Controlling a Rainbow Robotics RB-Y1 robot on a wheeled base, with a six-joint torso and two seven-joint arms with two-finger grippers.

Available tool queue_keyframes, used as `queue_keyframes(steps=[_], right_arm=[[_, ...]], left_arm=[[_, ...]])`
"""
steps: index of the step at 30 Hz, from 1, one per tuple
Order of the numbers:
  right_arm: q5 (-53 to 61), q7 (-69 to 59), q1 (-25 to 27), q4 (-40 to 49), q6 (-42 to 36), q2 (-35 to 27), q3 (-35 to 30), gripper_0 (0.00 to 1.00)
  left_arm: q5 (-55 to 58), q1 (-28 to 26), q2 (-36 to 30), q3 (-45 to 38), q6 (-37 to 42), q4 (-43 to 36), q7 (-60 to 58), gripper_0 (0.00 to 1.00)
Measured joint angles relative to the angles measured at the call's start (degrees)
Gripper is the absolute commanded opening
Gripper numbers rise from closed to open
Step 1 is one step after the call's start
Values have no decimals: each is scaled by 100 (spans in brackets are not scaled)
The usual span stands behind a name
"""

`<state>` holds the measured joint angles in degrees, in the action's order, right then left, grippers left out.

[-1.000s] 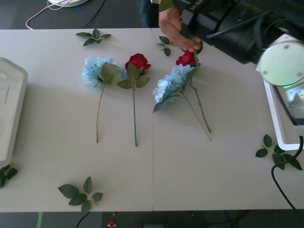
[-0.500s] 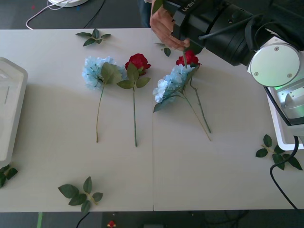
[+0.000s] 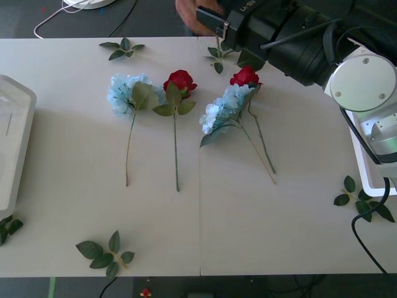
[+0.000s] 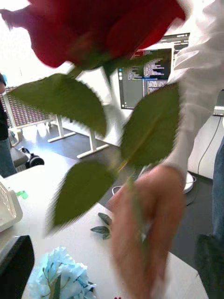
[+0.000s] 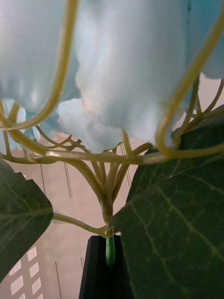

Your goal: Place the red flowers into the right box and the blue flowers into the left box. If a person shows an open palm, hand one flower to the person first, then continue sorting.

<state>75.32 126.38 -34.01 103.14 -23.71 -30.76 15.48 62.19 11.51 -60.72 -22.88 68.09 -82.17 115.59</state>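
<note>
A red flower (image 4: pixel 102 28) stands upright in front of my right wrist camera, and a person's hand (image 4: pixel 140 229) grips its stem. My right gripper (image 3: pixel 209 20) reaches past the table's far edge beside that hand (image 3: pixel 192 15) and is open, with one black finger (image 4: pixel 15 266) clear of the stem. My left gripper (image 5: pixel 108 252) is shut on the stem of a blue flower (image 5: pixel 126 70). On the table lie two blue flowers (image 3: pixel 127 93) (image 3: pixel 223 105) and two red flowers (image 3: pixel 180 81) (image 3: pixel 245 76). The left box (image 3: pixel 15 124) is at the left edge and the right box (image 3: pixel 363 167) at the right edge.
Loose green leaf sprigs lie at the far edge (image 3: pixel 121 49) (image 3: pixel 216 59), at the near left (image 3: pixel 105 251) (image 3: pixel 7 226) and by the right box (image 3: pixel 363 202). My right arm (image 3: pixel 298 37) spans the far right corner. A white cable (image 3: pixel 62 12) lies beyond the table.
The person's hand has drawn back from above the table to its far edge, taking the red flower's stem. My right arm shifted a little to the left.
</note>
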Motion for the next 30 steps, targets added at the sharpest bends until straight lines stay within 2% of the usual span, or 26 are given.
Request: queue_keyframes(steps=[9,20,24,30], right_arm=[[483,0,0,-6,33,-170,3,100],[1577,0,215,-6,-18,-1167,2,100],[1691,-200,533,-5,-799,-1634,-203,100],[1008,-1860,1077,3,-1760,-2034,-744,100]], left_arm=[[0,-1,1,2,0,3,0,0],[-44,-1,2,25,20,57,0,1],[-49,-1,2,62,-34,384,0,1],[129,0,3,587,-918,1135,1,0]])
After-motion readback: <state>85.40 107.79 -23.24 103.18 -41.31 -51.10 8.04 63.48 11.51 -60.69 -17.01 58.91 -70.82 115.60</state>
